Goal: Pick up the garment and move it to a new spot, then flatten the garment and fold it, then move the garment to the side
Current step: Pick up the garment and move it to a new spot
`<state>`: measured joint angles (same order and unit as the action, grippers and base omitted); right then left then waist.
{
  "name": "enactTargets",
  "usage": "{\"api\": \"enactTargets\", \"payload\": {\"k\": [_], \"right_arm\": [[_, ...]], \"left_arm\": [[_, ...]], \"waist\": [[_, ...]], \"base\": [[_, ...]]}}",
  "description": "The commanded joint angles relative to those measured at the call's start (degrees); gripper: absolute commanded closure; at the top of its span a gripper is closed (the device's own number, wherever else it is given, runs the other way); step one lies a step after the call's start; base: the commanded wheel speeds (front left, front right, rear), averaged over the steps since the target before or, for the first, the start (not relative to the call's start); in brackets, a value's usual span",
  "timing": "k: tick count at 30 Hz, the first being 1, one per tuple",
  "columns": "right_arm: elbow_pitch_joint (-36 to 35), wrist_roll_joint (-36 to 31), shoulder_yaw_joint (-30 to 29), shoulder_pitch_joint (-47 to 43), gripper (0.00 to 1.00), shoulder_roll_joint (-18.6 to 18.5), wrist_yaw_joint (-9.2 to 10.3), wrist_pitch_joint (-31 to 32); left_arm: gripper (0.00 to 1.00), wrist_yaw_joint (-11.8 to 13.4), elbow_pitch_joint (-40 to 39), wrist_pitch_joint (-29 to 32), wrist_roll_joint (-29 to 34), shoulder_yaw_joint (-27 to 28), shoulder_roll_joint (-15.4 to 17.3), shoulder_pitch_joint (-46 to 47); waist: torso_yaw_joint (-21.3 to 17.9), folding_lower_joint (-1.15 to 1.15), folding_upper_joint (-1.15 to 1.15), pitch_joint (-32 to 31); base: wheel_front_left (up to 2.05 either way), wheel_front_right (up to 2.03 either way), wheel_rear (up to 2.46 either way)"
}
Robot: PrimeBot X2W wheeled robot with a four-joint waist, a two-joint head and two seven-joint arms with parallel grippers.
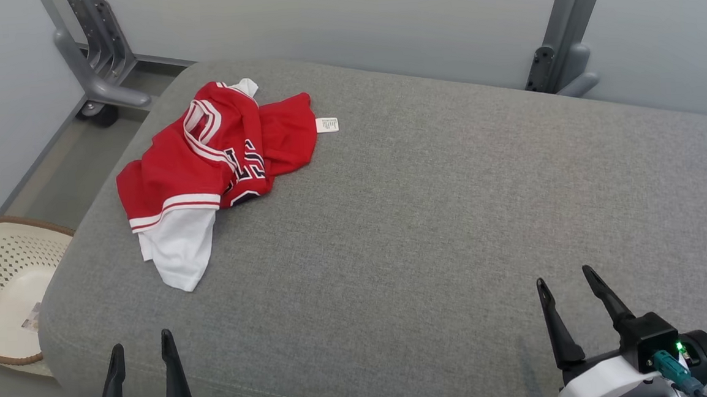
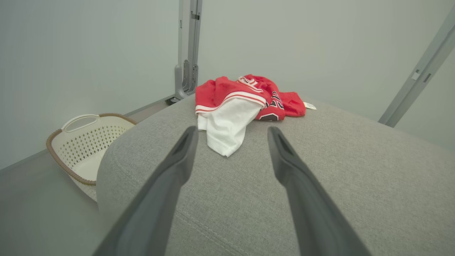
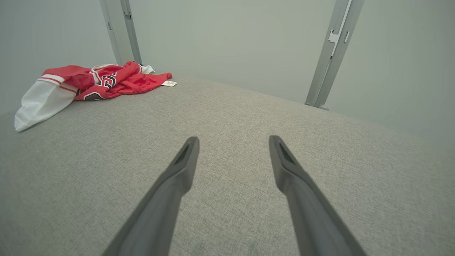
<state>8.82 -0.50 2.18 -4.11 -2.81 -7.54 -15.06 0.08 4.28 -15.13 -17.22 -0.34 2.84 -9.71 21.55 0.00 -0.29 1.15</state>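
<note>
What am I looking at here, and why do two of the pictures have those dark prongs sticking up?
It is a two-armed robot. One picture looks down from its head; the other two come from cameras on its wrists, so the prongs are each gripper's own two fingers. In the head view the left gripper and right gripper both stand open, holding nothing. Ahead lies a crumpled red and white garment on a grey cushioned surface, toward its far left corner. A pale laundry basket sits on the floor to the left. Grey metal posts stand behind.

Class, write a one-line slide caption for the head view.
Crumpled red-and-white jersey lies on the grey cushion; both open grippers, left gripper and right gripper, wait apart from it.
</note>
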Motion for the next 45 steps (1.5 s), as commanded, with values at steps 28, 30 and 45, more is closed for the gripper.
{"api": "enactTargets", "payload": {"k": [28, 30, 45], "right_arm": [[-5.02, -2.39, 0.40, 12.46, 0.00, -7.39, 0.11, -0.16], [-4.47, -2.19, 1.57, 12.86, 0.00, -7.62, 0.11, -0.16], [-2.47, -0.87, 1.54, 12.54, 0.00, -4.43, 0.11, -0.16]], "left_arm": [[0.00, -4.80, 35.50, 1.93, -7.93, 2.85, 7.91, 45.68], [0.00, -5.00, 40.64, 3.04, -8.30, 2.77, 8.49, 47.66], [1.00, -7.59, 50.61, 2.54, -12.69, 0.05, 9.80, 51.11]], "waist": [[-8.09, 0.00, 0.29, 28.07], [-8.86, 0.00, 0.29, 27.88], [-12.68, 0.00, 0.29, 20.68]], "base": [[0.00, 0.00, 0.00], [0.00, 0.00, 0.00], [0.00, 0.00, 0.00]]}}
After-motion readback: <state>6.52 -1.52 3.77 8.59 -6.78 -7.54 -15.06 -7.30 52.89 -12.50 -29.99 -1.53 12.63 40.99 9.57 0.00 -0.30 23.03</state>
